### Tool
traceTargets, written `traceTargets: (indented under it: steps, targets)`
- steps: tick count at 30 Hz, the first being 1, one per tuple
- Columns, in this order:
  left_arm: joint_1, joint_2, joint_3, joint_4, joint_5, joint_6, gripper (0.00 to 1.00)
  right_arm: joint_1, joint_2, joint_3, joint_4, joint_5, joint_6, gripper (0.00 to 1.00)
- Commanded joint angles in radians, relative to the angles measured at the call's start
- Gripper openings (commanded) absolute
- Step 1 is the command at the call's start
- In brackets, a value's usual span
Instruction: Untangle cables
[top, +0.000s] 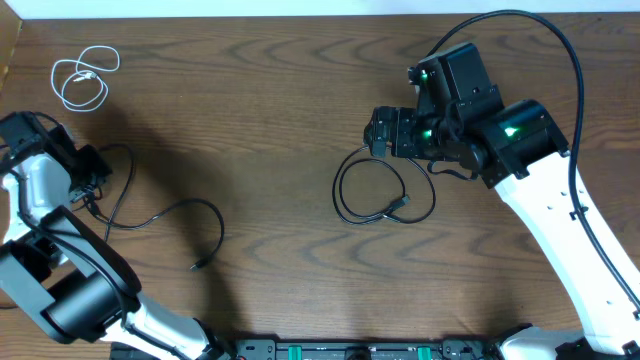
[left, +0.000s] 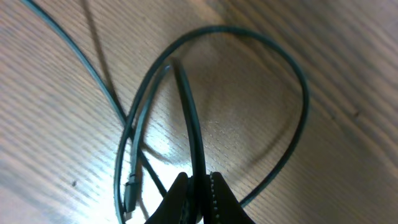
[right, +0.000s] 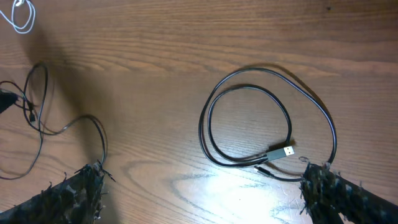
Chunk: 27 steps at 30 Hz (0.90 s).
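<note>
One view, left wrist, shows left gripper (left: 198, 182) clamped on a black cable (left: 192, 124). Right gripper (right: 202, 175) hovers wide over coiled cable (right: 278, 152).

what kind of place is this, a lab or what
Most likely a robotics lab bench, though the room isn't shown: a brown wood-grain tabletop, a white-and-black left robot arm and right robot arm, and a small coiled white cord, a trailing thin black cable and a looped thin black cable.
</note>
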Motion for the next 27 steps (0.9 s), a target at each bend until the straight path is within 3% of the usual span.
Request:
traceTargets:
  steps: [1, 4, 11, 17, 25, 27]
  targets:
    - [-0.001, -0.132, 0.004, 0.010, 0.010, -0.044, 0.08, 0.009, 0.006, -0.004, -0.006, 0.008, -0.014, 0.99]
    - [-0.001, -0.251, 0.004, 0.048, 0.010, -0.140, 0.07, 0.009, 0.006, -0.004, -0.013, 0.008, -0.014, 0.99]
    - [-0.001, -0.541, 0.004, 0.130, 0.010, -0.503, 0.07, 0.009, 0.006, -0.004, -0.036, 0.008, -0.014, 0.99]
    - [-0.001, -0.660, 0.004, 0.072, -0.086, -0.509, 0.08, 0.009, 0.006, -0.004, -0.056, 0.008, -0.030, 0.99]
    - [-0.001, -0.580, -0.005, -0.218, -0.527, -0.509, 0.08, 0.009, 0.006, -0.004, -0.072, 0.008, -0.029, 0.99]
    - [-0.001, -0.533, -0.019, -0.238, -0.576, -0.509, 0.08, 0.009, 0.006, -0.004, -0.072, 0.008, -0.030, 0.99]
